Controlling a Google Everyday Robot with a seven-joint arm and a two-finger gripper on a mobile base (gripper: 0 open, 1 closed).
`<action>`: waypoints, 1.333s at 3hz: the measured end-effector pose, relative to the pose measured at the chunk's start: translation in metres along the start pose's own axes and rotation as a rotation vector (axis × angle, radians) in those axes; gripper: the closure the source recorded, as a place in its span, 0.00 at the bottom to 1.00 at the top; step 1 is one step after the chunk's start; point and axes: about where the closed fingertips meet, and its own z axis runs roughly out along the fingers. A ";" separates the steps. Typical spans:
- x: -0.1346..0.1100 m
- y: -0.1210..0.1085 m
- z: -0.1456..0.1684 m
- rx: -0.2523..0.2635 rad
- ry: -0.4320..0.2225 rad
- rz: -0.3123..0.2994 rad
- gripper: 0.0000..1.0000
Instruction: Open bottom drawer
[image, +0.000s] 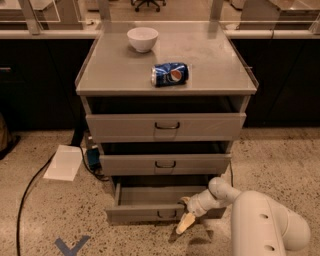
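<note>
Speckled beige floor (280, 155) with a blue tape mark (72, 246), a white sheet (64, 162) and a black cable (29, 192) at left. Dark cabinets (35, 85) under a pale counter (50, 34) run along the back; 1 chair base (150, 4) shows beyond. The gripper (185, 219) hangs low over the floor, front right.

You are looking at a warm, yellowish scene lit from overhead. The cabinet top (215, 55) is the brightest area, with a pale sheen toward 12 o'clock. The bowl (142, 38) is nearly washed out to white, and the can (170, 74) carries a small highlight. Deep shadow fills the recesses above each drawer front and the dark panels at 9 and 3 o'clock. The bottom drawer (150, 196) interior is dim but readable. The gripper (186, 220), between 5 and 6 o'clock at that drawer's front, throws a dark shadow on the floor (40, 215) just below it. The arm (265, 225) glows pale between 4 and 5 o'clock.
</note>
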 end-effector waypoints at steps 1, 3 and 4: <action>0.009 0.015 0.000 -0.021 -0.014 0.026 0.00; 0.016 0.042 -0.004 -0.039 -0.039 0.061 0.00; 0.020 0.048 -0.001 -0.052 -0.055 0.067 0.00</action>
